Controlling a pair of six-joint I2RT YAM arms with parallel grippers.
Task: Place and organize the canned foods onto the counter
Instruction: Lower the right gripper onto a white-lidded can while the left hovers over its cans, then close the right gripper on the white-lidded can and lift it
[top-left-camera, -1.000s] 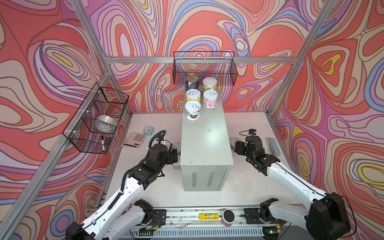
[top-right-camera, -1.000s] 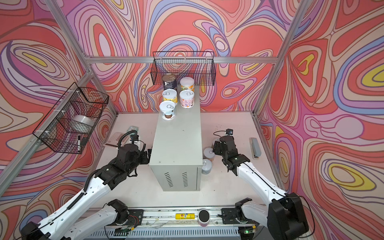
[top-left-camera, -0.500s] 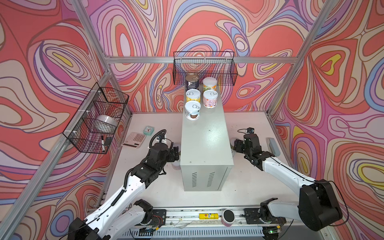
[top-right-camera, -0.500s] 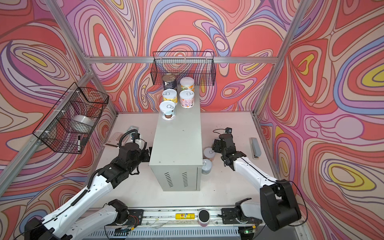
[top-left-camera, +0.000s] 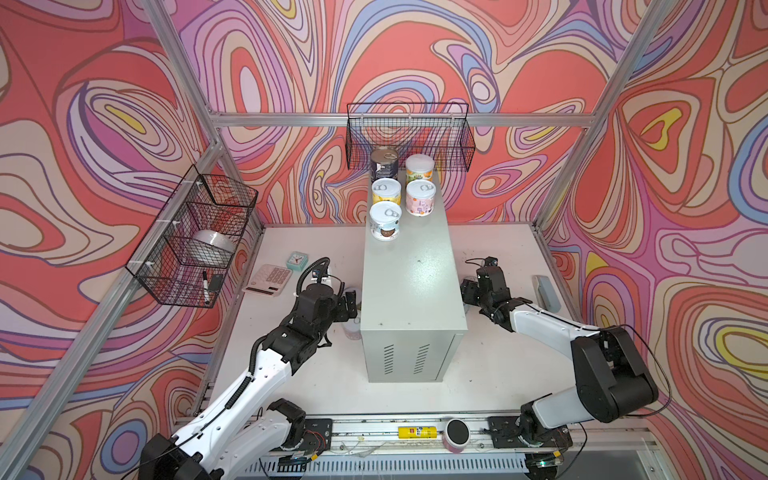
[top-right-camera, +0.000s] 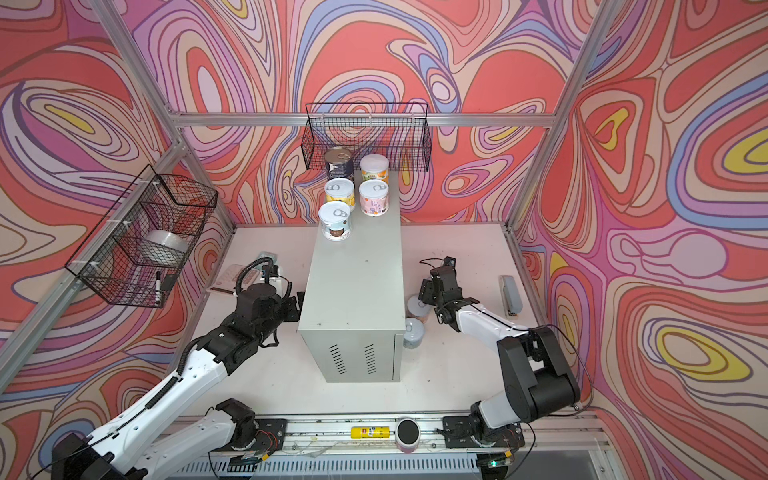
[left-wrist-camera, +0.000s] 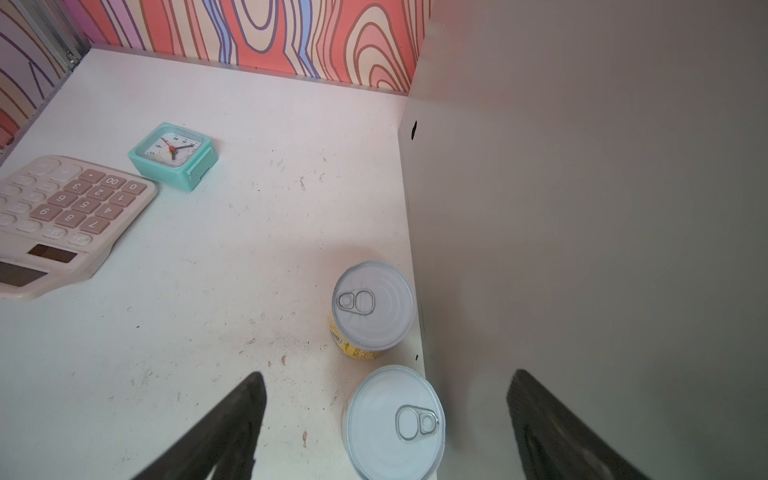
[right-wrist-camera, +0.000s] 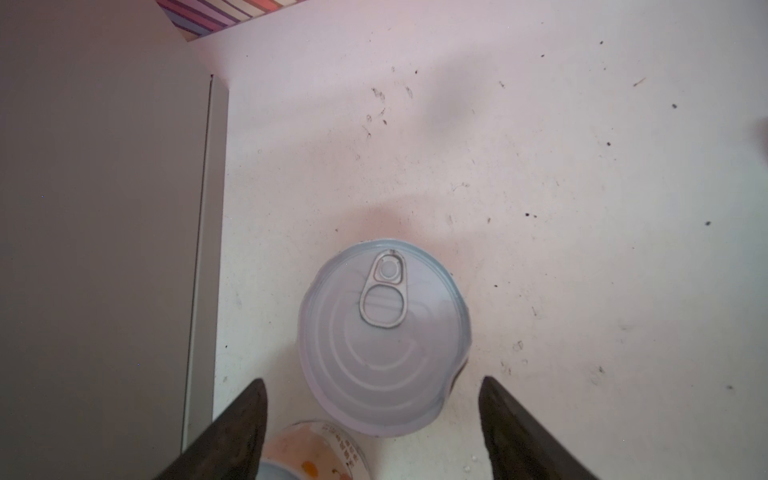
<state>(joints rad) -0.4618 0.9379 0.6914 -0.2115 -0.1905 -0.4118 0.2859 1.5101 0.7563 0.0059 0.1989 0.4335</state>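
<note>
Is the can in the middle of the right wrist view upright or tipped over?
Upright. The can shows its full round pull-tab lid from above, standing on the white table.

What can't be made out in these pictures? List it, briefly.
Left wrist view: near can, label hidden under its lid, base cut by the edge.
Right wrist view: orange can, cut off by the edge.
In a top view: pink can, mostly hidden by the left arm and counter.
In both top views: silver thing in the side basket, blurred by mesh.
</note>
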